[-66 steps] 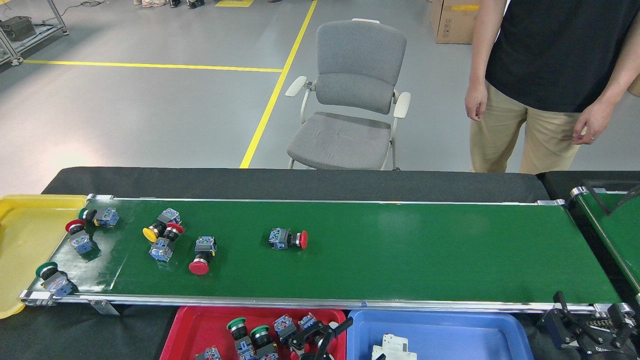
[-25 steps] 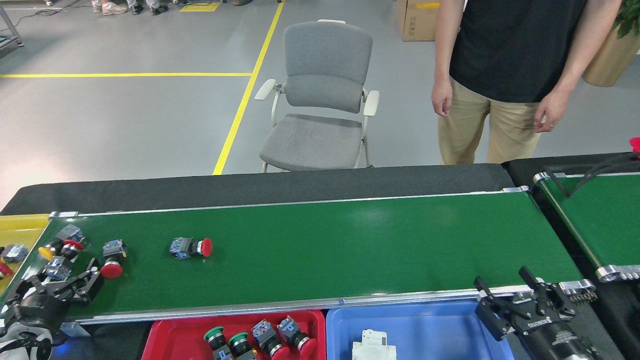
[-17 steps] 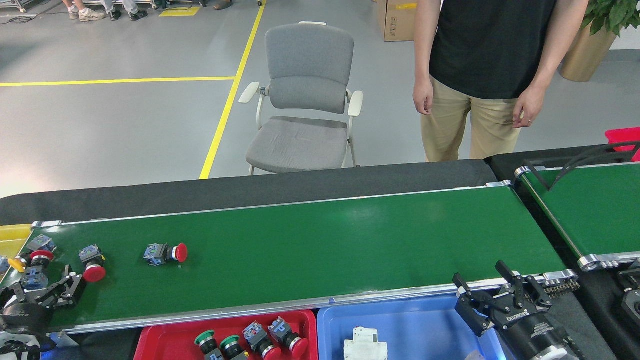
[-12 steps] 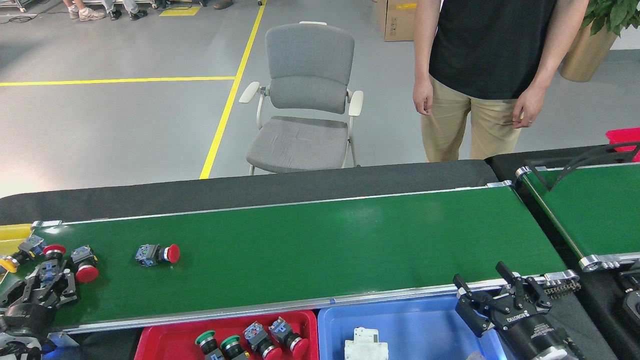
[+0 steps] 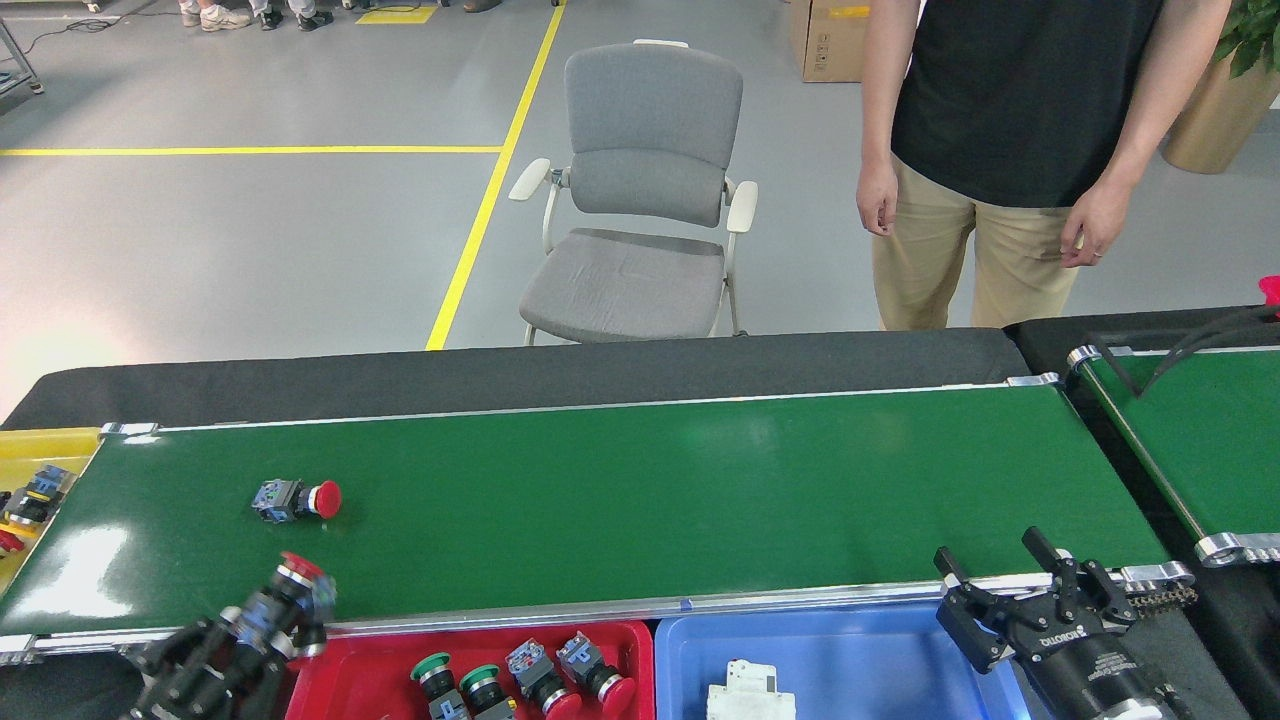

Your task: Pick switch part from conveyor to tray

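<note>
The conveyor (image 5: 700, 480) is a long dark-green belt with silver rails. One switch part (image 5: 296, 498) with a red mushroom cap lies on its left part. My left gripper (image 5: 285, 605) is at the belt's near edge, shut on a switch part (image 5: 297, 587) with a red cap and blue-grey body, just above the red tray's left end. The red tray (image 5: 360, 680) below the belt holds several switch parts. My right gripper (image 5: 1035, 592) stands open by the belt's near right corner, holding nothing.
A blue tray (image 5: 850, 665) with a white part sits right of the red one. A yellow bin (image 5: 40, 460) with fallen parts is at the belt's left end. A second green belt (image 5: 1200, 430) lies at the right. A person (image 5: 1000, 150) and a chair (image 5: 645, 200) are behind.
The view swung slightly back to the left. My left gripper took a red-capped switch part off the belt's left end and carried it right, toward the red tray. The other parts ran off into the yellow bin.
</note>
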You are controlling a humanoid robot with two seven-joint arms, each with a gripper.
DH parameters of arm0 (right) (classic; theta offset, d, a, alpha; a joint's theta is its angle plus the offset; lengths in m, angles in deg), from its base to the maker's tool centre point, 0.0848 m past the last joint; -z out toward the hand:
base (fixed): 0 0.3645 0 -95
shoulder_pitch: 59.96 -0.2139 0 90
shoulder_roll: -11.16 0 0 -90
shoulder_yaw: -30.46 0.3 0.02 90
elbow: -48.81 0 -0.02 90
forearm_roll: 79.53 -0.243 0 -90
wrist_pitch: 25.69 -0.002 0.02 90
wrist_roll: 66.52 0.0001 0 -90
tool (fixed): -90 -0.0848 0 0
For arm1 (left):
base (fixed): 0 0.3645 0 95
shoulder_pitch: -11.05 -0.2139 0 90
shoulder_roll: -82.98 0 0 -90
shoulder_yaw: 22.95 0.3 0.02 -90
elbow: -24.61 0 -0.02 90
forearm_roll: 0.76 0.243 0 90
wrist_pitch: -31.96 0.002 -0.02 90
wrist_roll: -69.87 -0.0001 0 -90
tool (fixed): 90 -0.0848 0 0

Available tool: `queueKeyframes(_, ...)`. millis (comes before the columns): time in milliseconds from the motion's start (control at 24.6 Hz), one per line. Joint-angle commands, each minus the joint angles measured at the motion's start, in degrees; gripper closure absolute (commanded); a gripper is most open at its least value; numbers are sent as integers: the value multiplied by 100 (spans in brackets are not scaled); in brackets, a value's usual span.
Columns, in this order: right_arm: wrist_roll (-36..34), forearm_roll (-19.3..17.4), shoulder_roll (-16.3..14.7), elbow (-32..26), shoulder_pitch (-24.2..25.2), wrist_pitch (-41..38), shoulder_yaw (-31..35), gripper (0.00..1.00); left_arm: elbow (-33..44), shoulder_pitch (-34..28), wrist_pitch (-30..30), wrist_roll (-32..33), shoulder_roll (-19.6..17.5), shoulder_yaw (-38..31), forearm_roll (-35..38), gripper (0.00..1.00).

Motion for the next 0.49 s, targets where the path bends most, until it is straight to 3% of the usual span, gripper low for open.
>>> queueKeyframes(0,-37,-16,-7,-69,-33,-2,38,0,514,-238,-59,397,209,118,-5,29)
queueKeyframes(81,-37,-25,-7,-69,-33,-2,56,0,769,-405,-59,591,728,144,-5,2)
queueKeyframes(163,-37,-25,2,-69,-33,-2,74,0,813,-431,-67,591,1035,144,4,0)
queueKeyframes(448,-37,-25,2,-69,-15,-2,65,0,751,-405,-32,591,1044,-181,4,0)
